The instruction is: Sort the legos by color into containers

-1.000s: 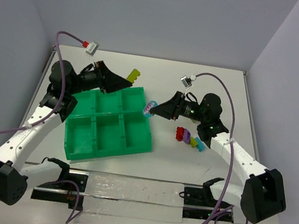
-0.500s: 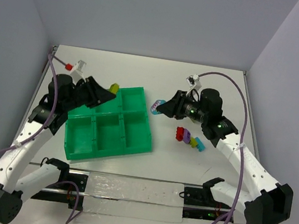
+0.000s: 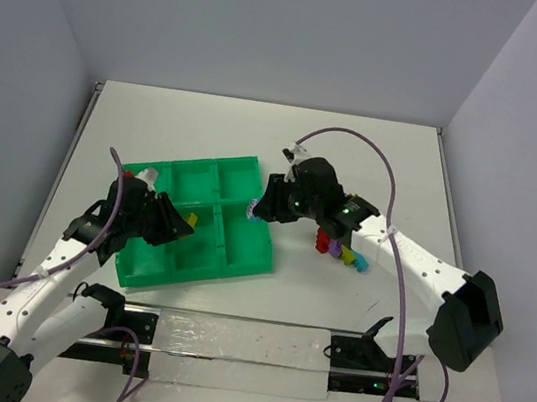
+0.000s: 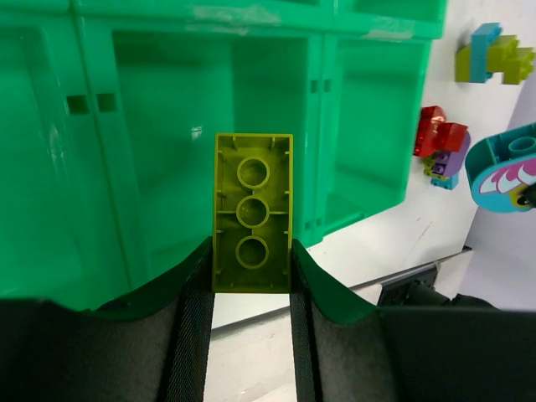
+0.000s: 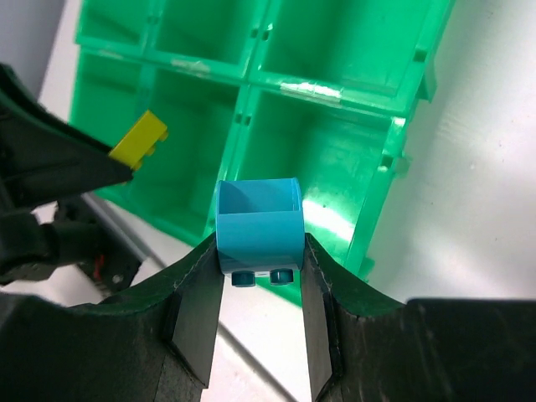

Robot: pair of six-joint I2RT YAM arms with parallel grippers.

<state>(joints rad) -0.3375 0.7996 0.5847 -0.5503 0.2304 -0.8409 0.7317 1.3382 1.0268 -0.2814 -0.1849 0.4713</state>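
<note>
L gripper (image 4: 251,258) jaws clamp yellow-green brick (image 4: 253,213) over tray (image 3: 207,271) mid compartment. R gripper (image 5: 260,251) jaws clamp blue brick (image 5: 258,222) at tray's right edge. Step: placing. Next: separate compartments, lower, release. Loose bricks (image 3: 339,247) remain right of tray

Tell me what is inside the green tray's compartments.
No brick shows in any visible compartment of the tray. The left gripper, holding a yellow-green brick, covers part of the near row.
</note>
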